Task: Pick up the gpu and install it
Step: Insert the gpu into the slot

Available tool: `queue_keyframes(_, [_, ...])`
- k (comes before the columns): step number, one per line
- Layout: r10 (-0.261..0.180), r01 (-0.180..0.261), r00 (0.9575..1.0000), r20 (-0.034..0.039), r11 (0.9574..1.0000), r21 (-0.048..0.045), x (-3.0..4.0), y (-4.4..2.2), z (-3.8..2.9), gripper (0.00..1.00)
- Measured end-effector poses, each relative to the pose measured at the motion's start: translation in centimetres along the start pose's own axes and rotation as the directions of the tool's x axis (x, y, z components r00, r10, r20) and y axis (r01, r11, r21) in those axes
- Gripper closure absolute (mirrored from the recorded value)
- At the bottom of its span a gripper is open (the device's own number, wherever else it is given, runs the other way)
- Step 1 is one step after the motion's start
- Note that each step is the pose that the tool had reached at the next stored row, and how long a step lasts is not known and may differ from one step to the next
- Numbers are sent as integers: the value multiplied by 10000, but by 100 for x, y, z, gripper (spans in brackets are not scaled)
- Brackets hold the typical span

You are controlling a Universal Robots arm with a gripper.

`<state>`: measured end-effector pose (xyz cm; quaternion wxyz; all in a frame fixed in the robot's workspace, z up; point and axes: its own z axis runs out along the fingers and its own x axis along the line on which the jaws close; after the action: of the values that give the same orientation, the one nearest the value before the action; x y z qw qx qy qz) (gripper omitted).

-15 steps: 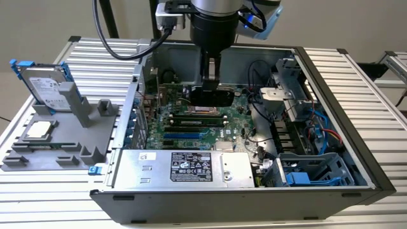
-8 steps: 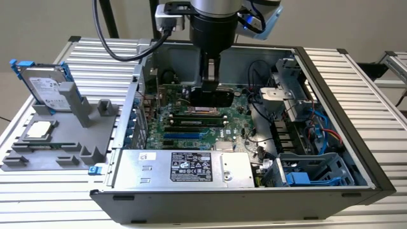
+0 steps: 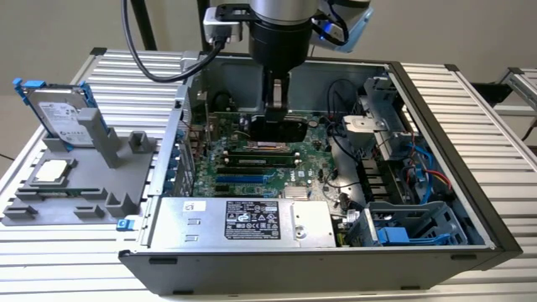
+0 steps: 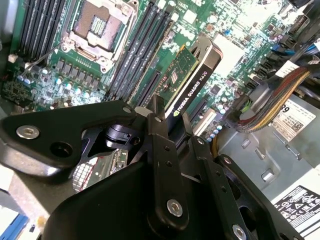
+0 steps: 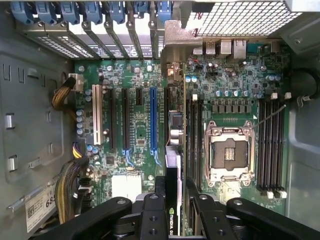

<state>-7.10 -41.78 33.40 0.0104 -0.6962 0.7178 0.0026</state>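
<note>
The claw (image 4: 170, 125) is clenched on the gpu (image 4: 192, 75), gripping its upper edge between two black fingers (image 4: 160, 150) inside the open computer case (image 3: 436, 82). In both wrist views the card stands on edge over the green motherboard (image 5: 135, 75), just beside the memory slots (image 5: 194, 135) and near the empty CPU socket (image 5: 227, 152). Whether its lower edge already touches a slot is hard to tell. In the exterior view the case lies on the ribbed table (image 3: 470, 88), with a grey fixture (image 3: 75, 189) holding a hard drive (image 3: 59, 113) at the exterior view's left.
</note>
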Motion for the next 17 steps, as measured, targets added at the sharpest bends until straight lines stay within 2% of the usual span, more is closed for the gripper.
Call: queue_keyframes(17, [0, 0, 10000, 0, 10000, 0, 2, 28, 43, 100])
